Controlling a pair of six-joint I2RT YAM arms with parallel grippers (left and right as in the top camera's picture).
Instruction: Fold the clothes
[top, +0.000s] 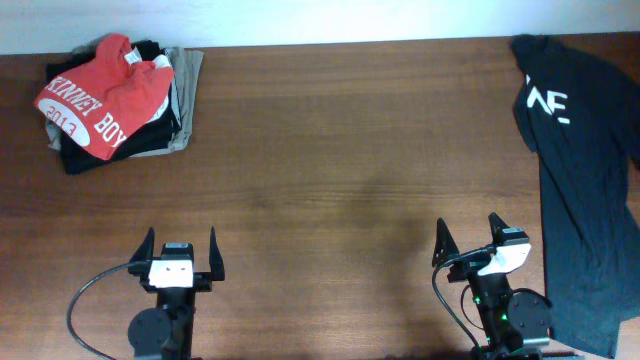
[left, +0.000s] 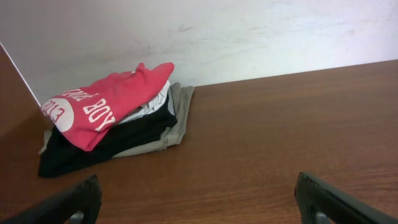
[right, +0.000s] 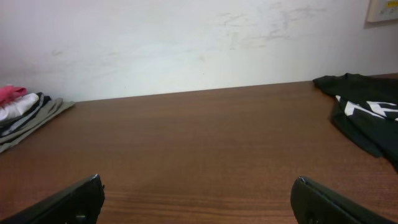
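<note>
A red-orange T-shirt (top: 100, 95) with white lettering lies on top of a stack of folded clothes (top: 160, 125) at the table's far left; it also shows in the left wrist view (left: 106, 102). A large black T-shirt (top: 585, 170) with white letters lies spread along the right edge, partly seen in the right wrist view (right: 367, 115). My left gripper (top: 181, 247) is open and empty near the front edge, left of centre. My right gripper (top: 467, 238) is open and empty near the front, just left of the black T-shirt.
The wooden table (top: 330, 170) runs to a white wall at the back. The stack holds black, white and grey-beige garments under the red one. The black T-shirt lies on the table, with some table top showing to its right.
</note>
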